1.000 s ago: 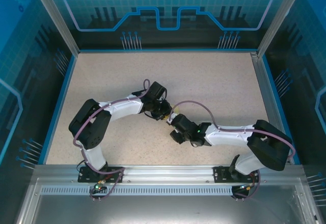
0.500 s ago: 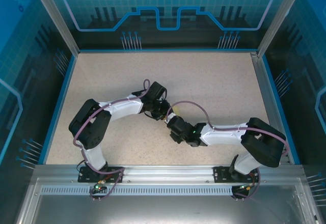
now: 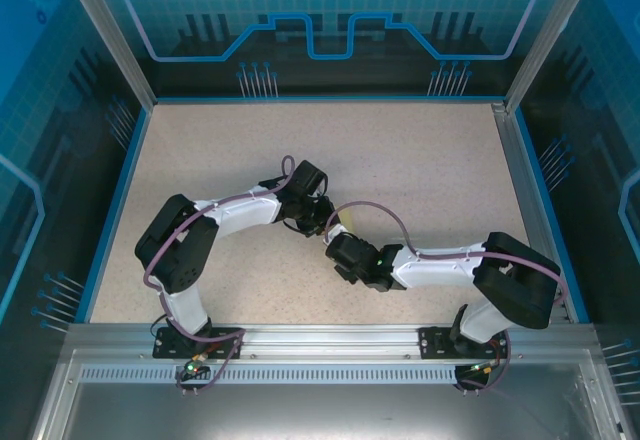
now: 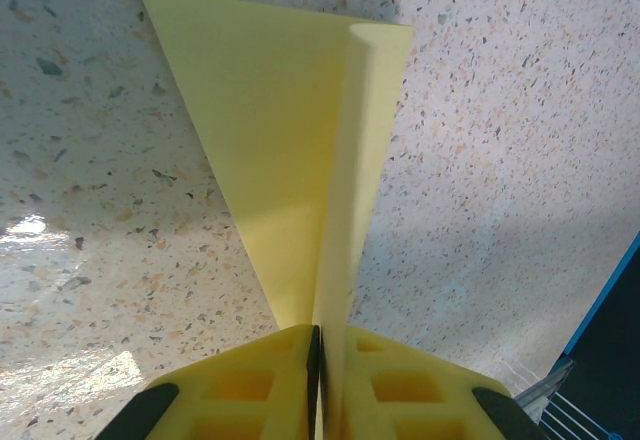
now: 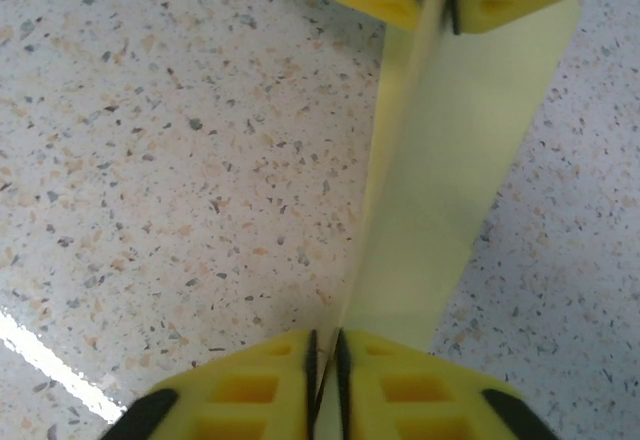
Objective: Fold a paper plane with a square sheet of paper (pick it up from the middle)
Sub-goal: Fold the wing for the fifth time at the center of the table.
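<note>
Yellow paper plane [image 4: 290, 140], tip between fingers [image 4: 240, 385]

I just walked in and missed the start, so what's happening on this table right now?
Two robot arms are working together on a paper plane of pale-yellow paper over the speckled table. The paper is already creased into a narrow pointed wedge with a centre ridge. The left gripper has its jaws shut on the narrow end. The right gripper has its jaws shut on the same folded paper, facing the left one. The two arms meet near the middle of the table.
</note>
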Motion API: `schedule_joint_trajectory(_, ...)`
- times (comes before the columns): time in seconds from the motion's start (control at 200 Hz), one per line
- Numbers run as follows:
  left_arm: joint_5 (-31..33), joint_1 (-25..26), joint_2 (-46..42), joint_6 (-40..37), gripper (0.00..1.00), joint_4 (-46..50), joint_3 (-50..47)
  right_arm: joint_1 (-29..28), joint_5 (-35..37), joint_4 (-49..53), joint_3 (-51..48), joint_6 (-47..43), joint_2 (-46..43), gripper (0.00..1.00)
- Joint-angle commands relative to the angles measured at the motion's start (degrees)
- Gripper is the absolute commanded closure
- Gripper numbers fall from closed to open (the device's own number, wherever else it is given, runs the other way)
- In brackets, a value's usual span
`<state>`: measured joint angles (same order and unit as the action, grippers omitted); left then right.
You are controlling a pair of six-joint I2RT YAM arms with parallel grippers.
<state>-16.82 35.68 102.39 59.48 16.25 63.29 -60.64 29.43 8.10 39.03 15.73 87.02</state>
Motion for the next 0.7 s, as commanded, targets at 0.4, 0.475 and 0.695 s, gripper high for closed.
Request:
schedule_joint_trajectory(0.4,4.0,-1.5,-6.3,-2.1,0.67,3.2,-1.3,3.8,-11.6,-5.4,-2.2,2.3,-5.2,1.00)
schedule_joint_trajectory(0.475,5.8,-2.0,-9.0,-2.6,0.56,3.8,-2.5,6.9,-19.9,-8.0,-3.9,2.7,-7.6,1.00)
schedule_joint_trajectory(0.695,8.7,-2.7,-14.4,-3.5,0.42,2.6,-5.5,14.5,-36.8,-13.6,-6.9,5.1,-10.1,1.00)
